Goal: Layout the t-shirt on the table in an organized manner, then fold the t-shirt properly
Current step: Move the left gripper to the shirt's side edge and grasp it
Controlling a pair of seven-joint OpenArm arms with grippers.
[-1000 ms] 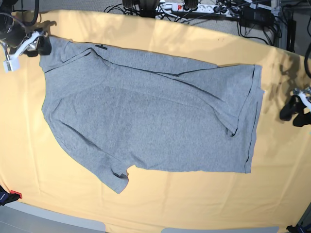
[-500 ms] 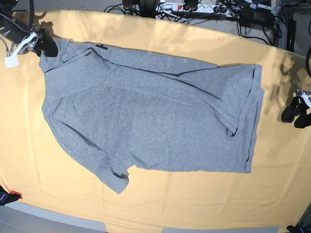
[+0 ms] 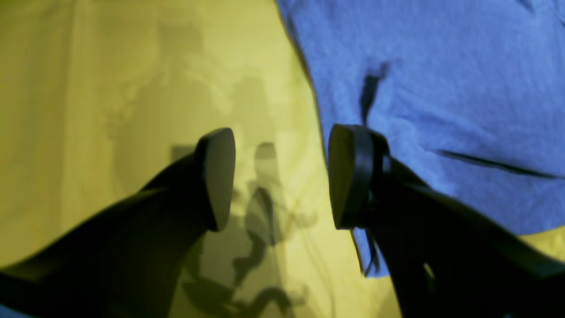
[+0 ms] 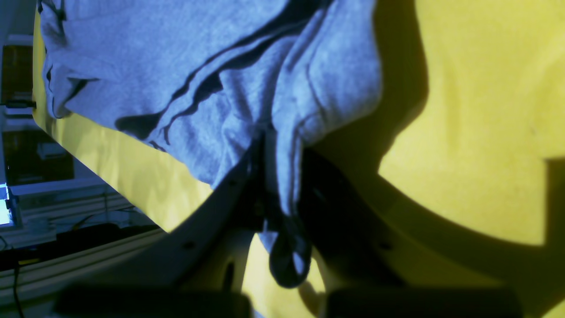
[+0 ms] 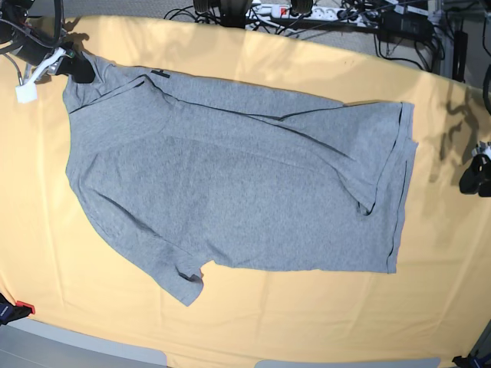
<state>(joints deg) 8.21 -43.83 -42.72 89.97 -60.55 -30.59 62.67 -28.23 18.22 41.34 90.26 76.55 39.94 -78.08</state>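
At the far left of the base view we see the right tool [image 5: 75, 67] at the upper left corner of the t-shirt [image 5: 230, 184]. It is closed on the cloth there. In the right wrist view the jaws stand tight together with a fold of grey fabric [image 4: 282, 176] squeezed between them, and a small loop of the dark seam edge hangs out below the jaws. The fabric around the grip is bunched and wrinkled.

The t-shirt lies spread over the middle of the bench [image 5: 253, 322], plain grey side up. One short sleeve [image 5: 180, 280] points toward the near edge of the bench. Its straight hem [image 5: 399, 192] is on the right side of the base view, with a narrow fold beside it.

At the far right we see the left tool [image 5: 476, 175], apart from the t-shirt in the base view and over the yellow cloth. In the left wrist view its jaws stand wide apart with nothing between them. One of the fingers [image 3: 218, 176] is over the bare bench, the other stands in front of the edge of the t-shirt [image 3: 441, 88].
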